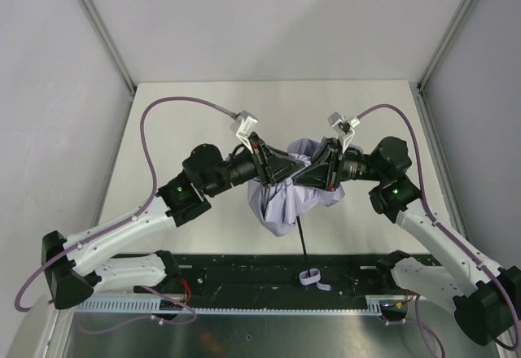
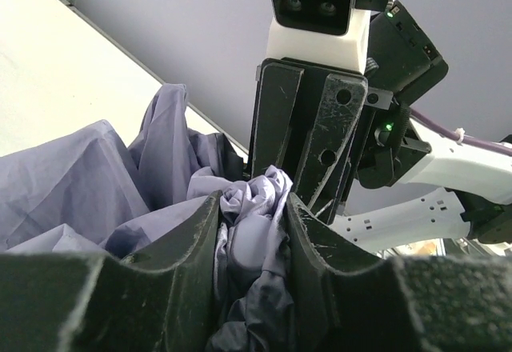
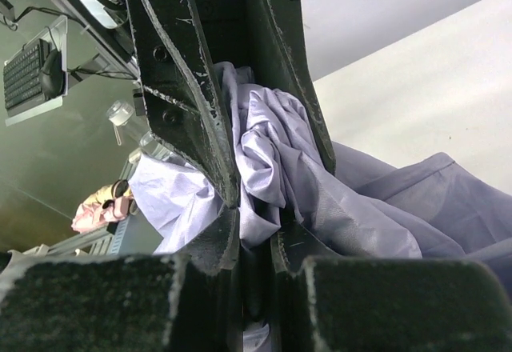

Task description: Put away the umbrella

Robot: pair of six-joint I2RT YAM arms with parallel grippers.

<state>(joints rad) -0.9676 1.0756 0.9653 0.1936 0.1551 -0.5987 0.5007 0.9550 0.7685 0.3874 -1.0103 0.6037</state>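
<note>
The umbrella (image 1: pixel 286 199) hangs above the table's middle, its pale lavender canopy bunched, its thin black shaft (image 1: pixel 303 240) pointing toward the near edge, and its handle loop (image 1: pixel 312 277) hanging in front of the black base rail. My left gripper (image 1: pixel 274 169) comes in from the left and my right gripper (image 1: pixel 316 171) from the right; both meet at the top of the canopy. In the left wrist view the left gripper (image 2: pixel 252 216) is shut on bunched fabric (image 2: pixel 256 208). In the right wrist view the right gripper (image 3: pixel 256 224) is shut on folds of canopy (image 3: pixel 272 152).
The pale table (image 1: pixel 203 114) is walled by grey panels at the back and sides. A black base rail (image 1: pixel 244 272) and a perforated metal strip (image 1: pixel 122 303) run along the near edge. Purple cables (image 1: pixel 151 130) loop over both arms.
</note>
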